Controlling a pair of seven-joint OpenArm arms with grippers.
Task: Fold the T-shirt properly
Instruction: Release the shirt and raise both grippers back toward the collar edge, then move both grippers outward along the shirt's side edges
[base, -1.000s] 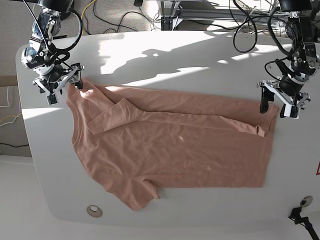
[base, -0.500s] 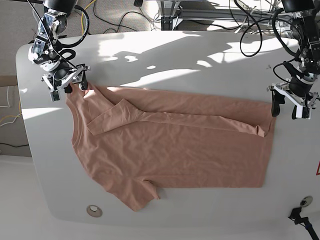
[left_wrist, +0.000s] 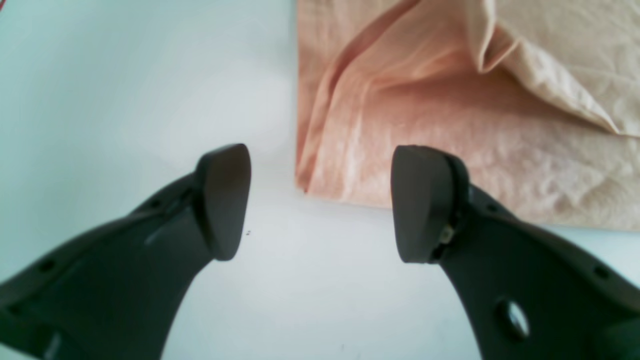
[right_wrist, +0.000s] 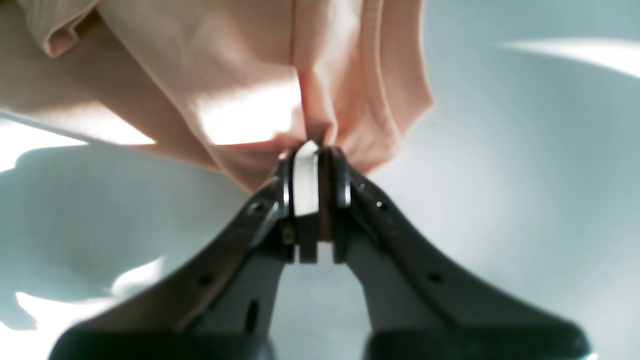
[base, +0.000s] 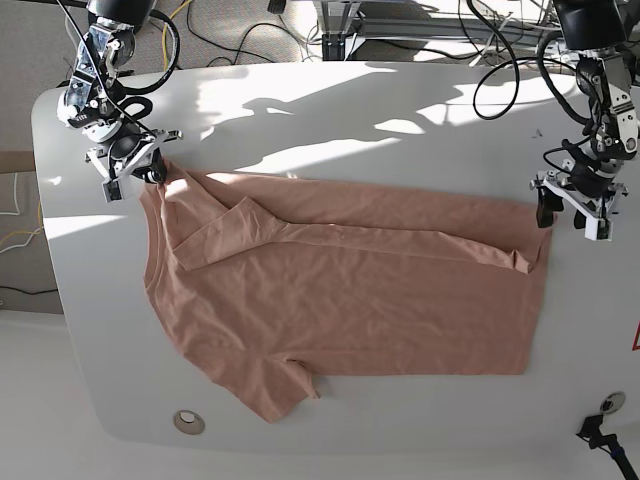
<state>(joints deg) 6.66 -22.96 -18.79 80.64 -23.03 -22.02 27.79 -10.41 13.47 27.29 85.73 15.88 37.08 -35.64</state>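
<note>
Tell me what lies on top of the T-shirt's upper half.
A folded-over long flap and sleeve of the T-shirt itself lie there. The right gripper pinches its shoulder corner. Whatever the flap covers is hidden.

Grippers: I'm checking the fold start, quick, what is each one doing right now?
Left gripper: open, holding nothing, poised at a corner of the T-shirt.
Right gripper: shut on the T-shirt, pinching bunched fabric at its edge.

place: robotics lab | your cues: white table (base: 400, 100), loose cables (base: 250, 40) on carpet behind, metal frame legs (base: 340, 25)
</note>
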